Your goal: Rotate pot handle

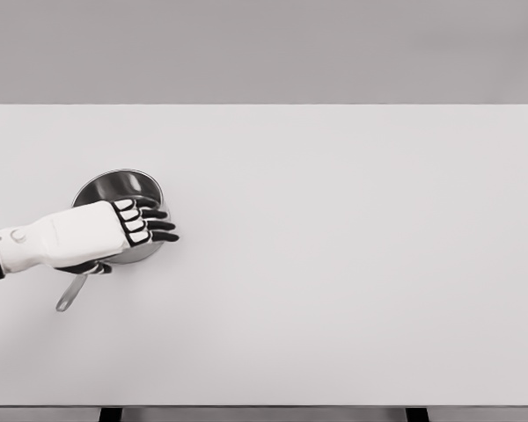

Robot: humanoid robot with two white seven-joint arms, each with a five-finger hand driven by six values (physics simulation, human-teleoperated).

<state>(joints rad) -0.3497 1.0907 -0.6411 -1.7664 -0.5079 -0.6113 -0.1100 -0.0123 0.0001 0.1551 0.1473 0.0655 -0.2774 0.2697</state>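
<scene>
A small steel pot [114, 186] stands on the left part of the white table [334, 264]. Its thin metal handle [70, 294] points toward the lower left, toward the table's front. My left hand [145, 224] comes in from the left edge and lies over the pot's near side, hiding the front rim and the handle's root. The black-tipped fingers [161, 225] stretch out flat past the pot's right rim, and the thumb [99, 268] sits below, beside the top of the handle. Nothing is gripped. The right arm does not show.
The table's front edge runs along the bottom of the picture, with dark legs just below it. A plain grey wall stands behind the far edge.
</scene>
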